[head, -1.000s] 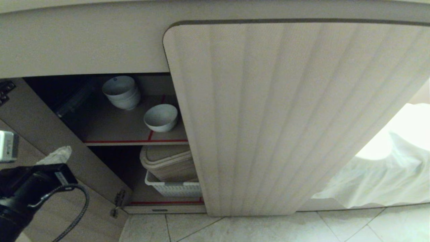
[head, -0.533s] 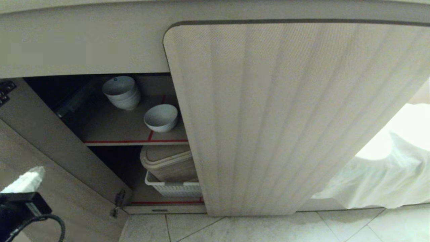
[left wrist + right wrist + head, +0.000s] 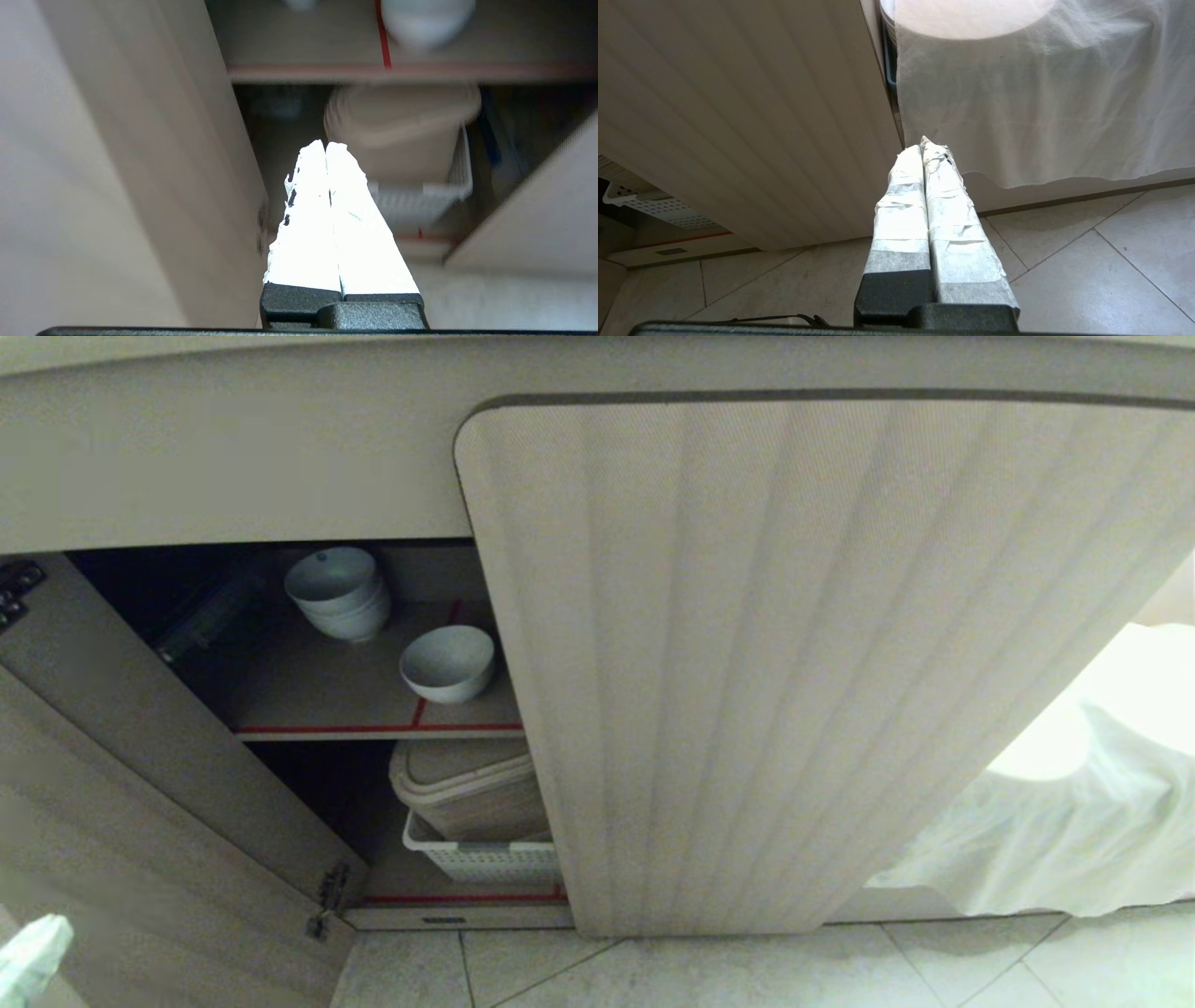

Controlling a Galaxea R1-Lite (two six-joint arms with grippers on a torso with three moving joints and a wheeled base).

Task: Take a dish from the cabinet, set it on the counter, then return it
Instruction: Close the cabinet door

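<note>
The dish [image 3: 446, 663], a small white bowl, stands alone on the upper red-edged shelf [image 3: 373, 729] of the cabinet; it also shows at the edge of the left wrist view, dish [image 3: 423, 21]. The cabinet's left door [image 3: 140, 775] hangs open and its ribbed right door [image 3: 794, 663] is closed. My left gripper [image 3: 325, 144] is shut and empty, out in front of the opening; only its white tip [image 3: 28, 957] shows in the head view's bottom-left corner. My right gripper [image 3: 924, 142] is shut and empty, parked well above the floor beside the closed door. The counter's top is out of view.
A stack of white bowls [image 3: 338, 590] sits further back on the same shelf. On the lower shelf a beige lidded bin [image 3: 471, 789] rests in a white basket [image 3: 481, 863]. A white cloth [image 3: 1055, 821] hangs at the right. Pale floor tiles [image 3: 747, 971] lie below.
My left arm has moved toward the lower left, almost leaving the head view; only its white fingertip remains in sight. The bowls and doors have not moved.
</note>
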